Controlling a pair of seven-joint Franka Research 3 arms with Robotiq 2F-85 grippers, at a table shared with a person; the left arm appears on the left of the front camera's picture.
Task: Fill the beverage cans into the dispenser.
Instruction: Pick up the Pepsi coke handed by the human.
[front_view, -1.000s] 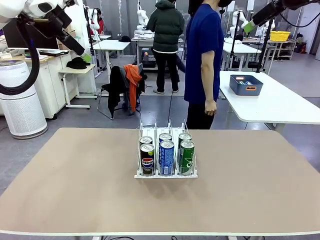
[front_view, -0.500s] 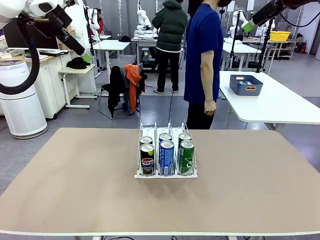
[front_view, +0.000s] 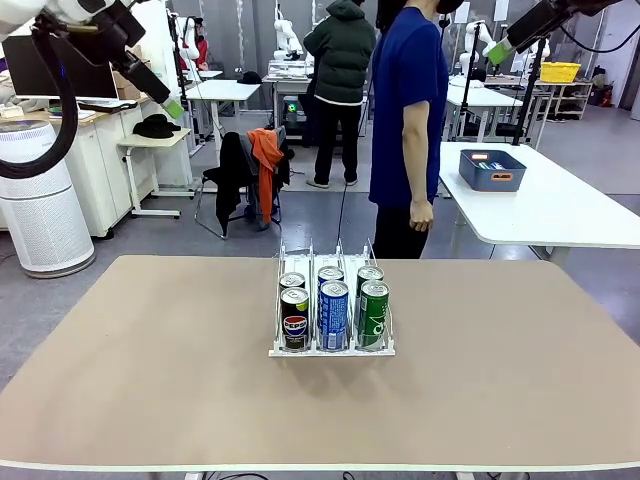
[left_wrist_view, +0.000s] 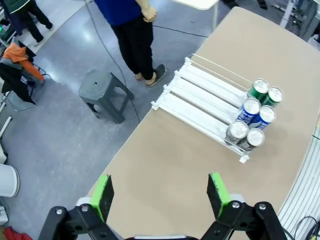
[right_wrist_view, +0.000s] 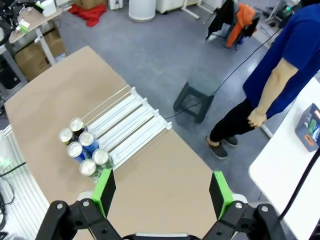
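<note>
left fingers (left_wrist_view: 104, 196) and right fingers (right_wrist_view: 218, 192) spread wide, empty, well above the cans (front_view: 333, 312) in the dispenser (front_view: 330, 352).

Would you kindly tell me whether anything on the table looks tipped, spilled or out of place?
Nothing stands out. The six beverage cans stand upright, two to a lane, at the robot-side end of the dispenser, and the table around it shows no spill.
</note>
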